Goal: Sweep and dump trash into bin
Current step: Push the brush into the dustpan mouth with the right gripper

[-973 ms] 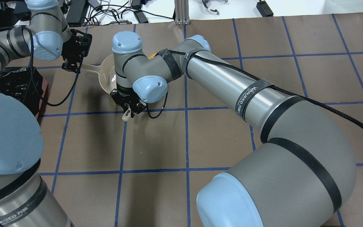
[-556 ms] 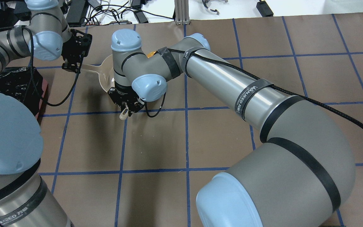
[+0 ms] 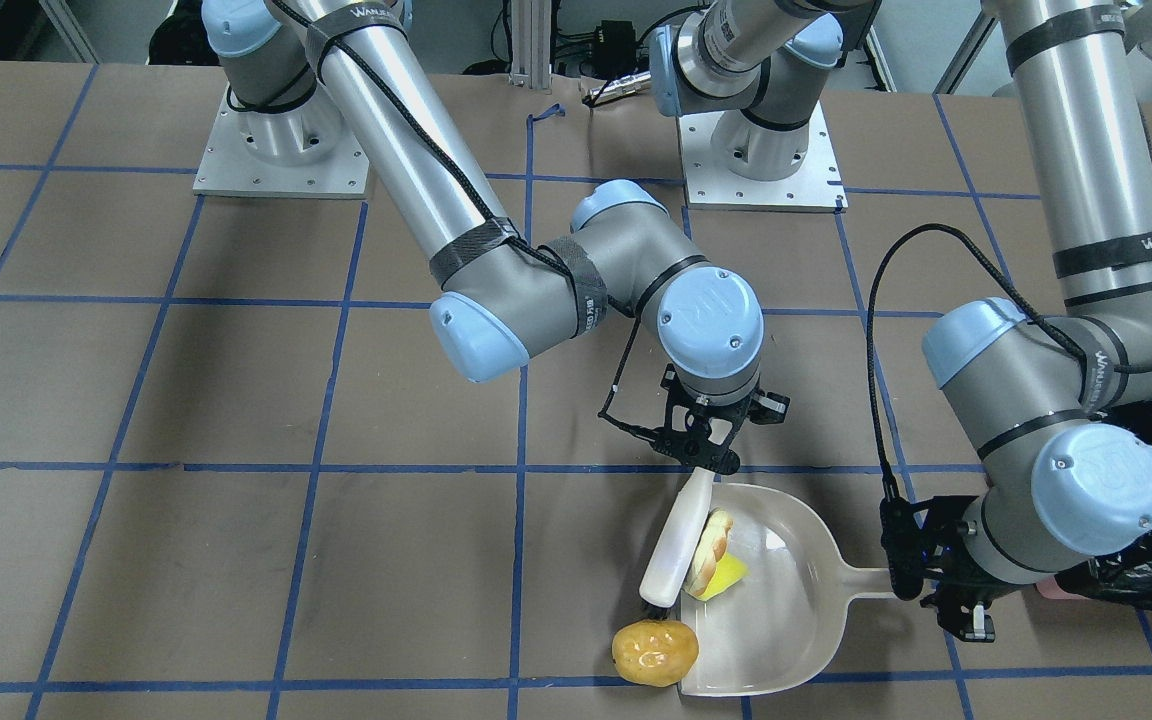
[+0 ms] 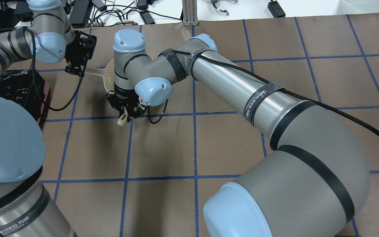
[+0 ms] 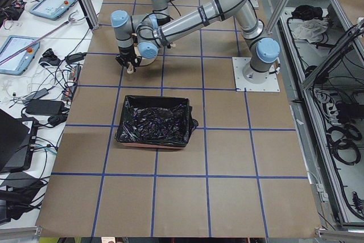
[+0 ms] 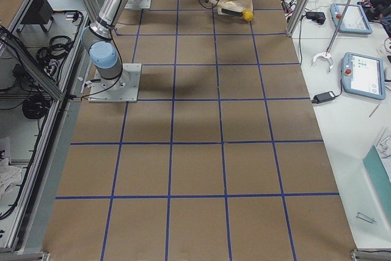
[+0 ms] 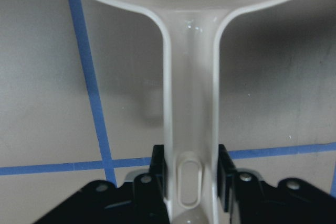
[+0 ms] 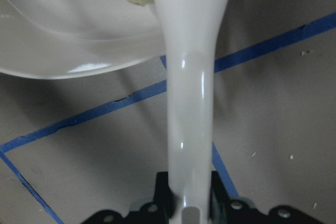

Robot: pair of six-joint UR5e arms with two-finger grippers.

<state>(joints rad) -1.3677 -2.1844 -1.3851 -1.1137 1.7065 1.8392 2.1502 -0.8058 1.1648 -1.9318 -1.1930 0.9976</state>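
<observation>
Nearest the operators' edge of the table (image 3: 236, 400) lies the golden-brown potato-like lump (image 3: 654, 652), just outside one corner of the dustpan's open mouth (whether it touches the lip is hard to tell). The cream-white dustpan (image 3: 786, 625) is held tilted with its handle end raised off the brown paper, its mouth facing the robot's right and its handle pointing toward the robot's left.

Just beyond the lump, the dark bristles of the brush (image 3: 674, 548) rest at the pan's mouth, and its pale handle slopes up and away toward the robot. The curved tan bread piece (image 3: 716, 545) leans against the brush on the pan's side. The yellow sponge (image 3: 733, 573) is tucked under and beside the bread, and both are inside the pan near its mouth.

Farther along, the right tool (image 3: 706, 462) pinches the top end of the brush handle. In the right wrist view its fingers (image 8: 164, 195) press against both sides of the handle. Level with the pan, the left tool (image 3: 904, 580) grips the end of the dustpan handle, and the left wrist view shows its pads (image 7: 159, 169) clamped on either side of the handle by the hanging slot.

On the robot's left stands the bin (image 5: 183, 119), a pinkish box lined with crinkly black plastic (the left arm's elbow hides most of it from the front). It is apart from the pan. At the far edge both arm bases are bolted to grey plates.
</observation>
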